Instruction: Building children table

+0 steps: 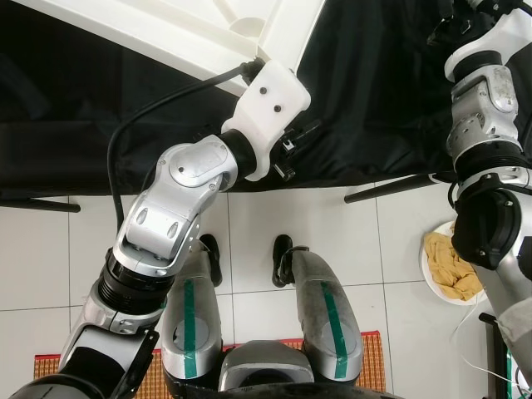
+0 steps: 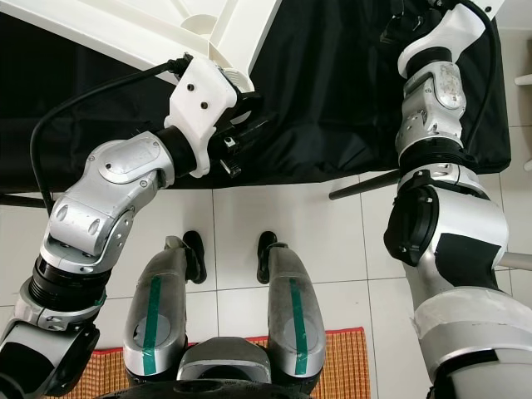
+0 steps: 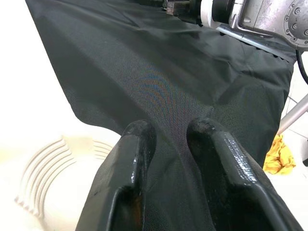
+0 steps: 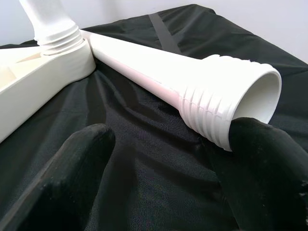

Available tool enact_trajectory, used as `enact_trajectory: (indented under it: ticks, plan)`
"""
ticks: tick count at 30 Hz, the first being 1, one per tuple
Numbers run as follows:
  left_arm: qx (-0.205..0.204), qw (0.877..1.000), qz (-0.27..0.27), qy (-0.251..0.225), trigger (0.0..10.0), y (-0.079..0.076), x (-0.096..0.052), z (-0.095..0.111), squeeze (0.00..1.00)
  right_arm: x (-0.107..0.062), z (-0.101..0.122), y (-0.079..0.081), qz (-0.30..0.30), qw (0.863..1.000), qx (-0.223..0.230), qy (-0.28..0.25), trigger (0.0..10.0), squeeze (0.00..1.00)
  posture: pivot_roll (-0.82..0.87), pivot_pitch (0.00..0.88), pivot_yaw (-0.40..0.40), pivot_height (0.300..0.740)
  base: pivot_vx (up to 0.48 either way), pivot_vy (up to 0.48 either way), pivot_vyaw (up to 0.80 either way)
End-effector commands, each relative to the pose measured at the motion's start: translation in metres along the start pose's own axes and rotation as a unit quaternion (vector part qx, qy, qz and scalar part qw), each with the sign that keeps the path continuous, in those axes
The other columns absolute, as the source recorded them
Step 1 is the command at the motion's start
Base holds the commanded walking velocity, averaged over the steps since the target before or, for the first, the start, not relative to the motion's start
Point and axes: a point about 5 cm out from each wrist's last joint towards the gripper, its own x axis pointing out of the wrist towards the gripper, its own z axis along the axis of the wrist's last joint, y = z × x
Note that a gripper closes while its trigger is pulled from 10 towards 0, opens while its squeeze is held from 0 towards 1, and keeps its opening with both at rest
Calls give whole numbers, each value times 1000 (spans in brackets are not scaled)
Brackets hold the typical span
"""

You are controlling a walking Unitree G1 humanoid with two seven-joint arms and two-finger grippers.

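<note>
While the long white plastic table leg (image 4: 159, 67) with a ribbed threaded end lies on the black cloth-covered counter (image 4: 144, 159), it is flanked by the right tool (image 4: 173, 163), fingers spread wide, one touching its open end. Beside the white plastic tabletop (image 3: 29, 159), the left tool (image 3: 171, 139) is held nearly closed, empty.
</note>
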Motion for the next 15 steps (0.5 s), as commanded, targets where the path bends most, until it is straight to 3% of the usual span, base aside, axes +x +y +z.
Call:
enact_trajectory:
  ticks: [1,13,14,15]
  plan:
    - [-26,999,-14,42,10000,-7,2,-17,0,-1,-3,-1,1,1000,3,3,10000,0,58,356,-21,740,0,0,0]
    - [-31,999,-13,43,10000,-7,1,-17,0,3,1,-2,3,1000,-1,15,9843,0,63,356,-21,740,0,0,0]
    - [-34,998,-13,44,10000,-8,1,-17,0,5,3,-2,6,1000,-5,17,3294,0,66,353,-17,740,0,0,0]
    - [-36,998,-13,44,10000,-8,1,-17,0,6,4,-2,9,1000,-8,18,3294,0,66,353,-17,740,0,0,0]
